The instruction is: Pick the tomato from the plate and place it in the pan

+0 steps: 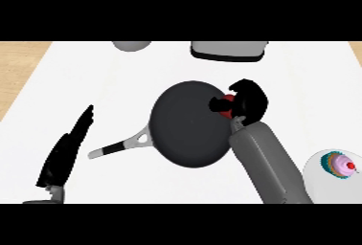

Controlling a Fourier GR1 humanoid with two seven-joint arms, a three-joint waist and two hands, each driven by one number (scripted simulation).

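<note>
Right forearm (pixel 272 162) runs up to your right hand (pixel 249 101), fingers curled on the tomato (pixel 226 101) at the pan (pixel 191 124) rim (pick looks done); release w/ it over the pan is left.

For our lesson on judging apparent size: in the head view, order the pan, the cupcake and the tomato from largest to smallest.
1. pan
2. cupcake
3. tomato, though the right hand hides most of it, so second and third places are unsure.

cupcake (pixel 342 165) lower right, pink frosting | grey bowl (pixel 130 45) top edge | white-and-black appliance (pixel 228 50) top centre
</note>
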